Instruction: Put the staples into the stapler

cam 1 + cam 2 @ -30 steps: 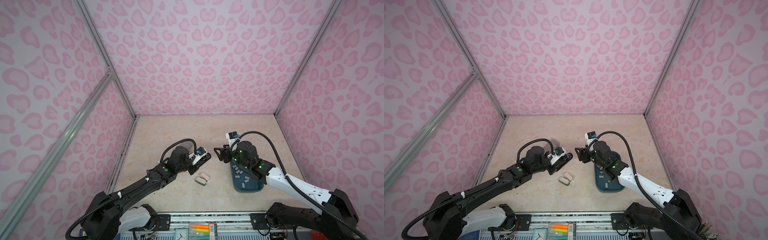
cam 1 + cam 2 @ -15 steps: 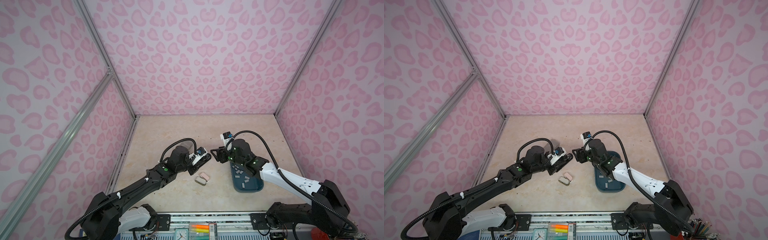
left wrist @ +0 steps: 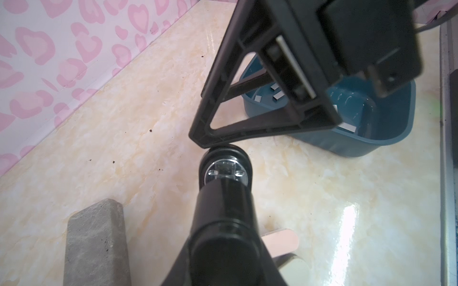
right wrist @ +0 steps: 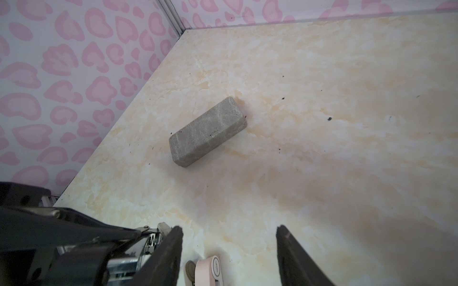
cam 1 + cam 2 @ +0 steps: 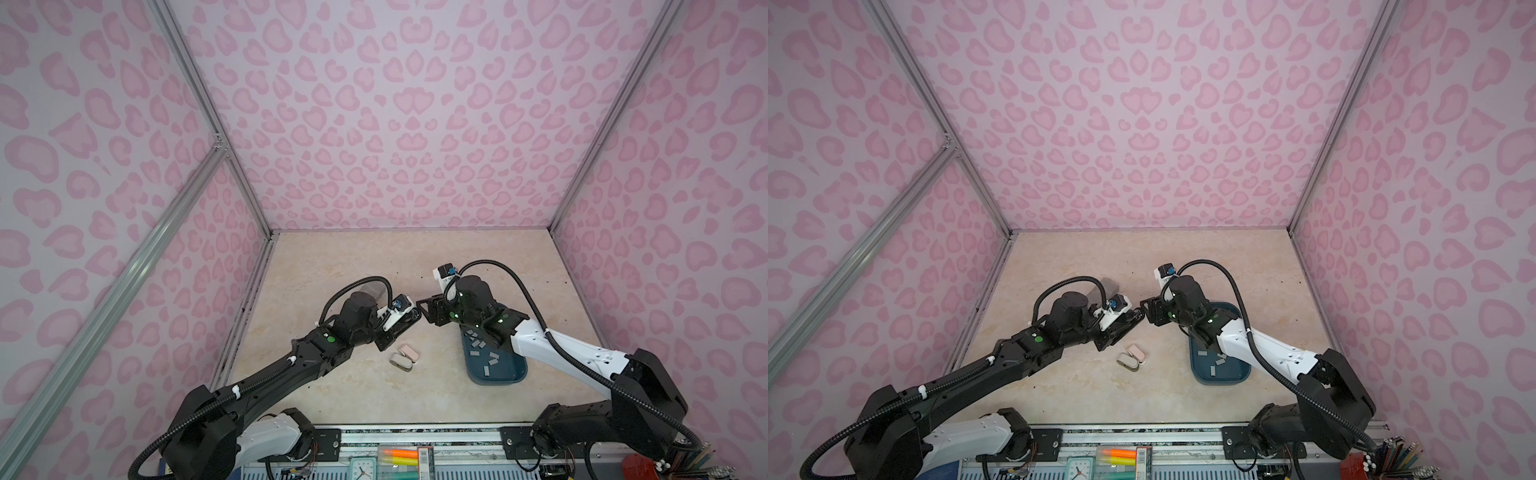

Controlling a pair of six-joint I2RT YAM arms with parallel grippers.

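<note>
Small flat silver-grey staples [image 5: 493, 360] lie loose in the dark blue plastic tray [image 5: 498, 380], near right. To its left sits a small pale pink case [image 5: 409, 352]. Farther off, the left gripper [image 5: 401, 326] clamps the black stapler [image 3: 224, 210], whose tip is right against a finger of the right gripper [image 4: 229, 231], which stands wide and empty. A grey speckled stone block [image 4: 208, 131] lies far left.

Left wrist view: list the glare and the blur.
Left wrist view: a bright glare streak on the table; small glints inside the tray; the stapler's near end, close to the lens, is soft.
</note>
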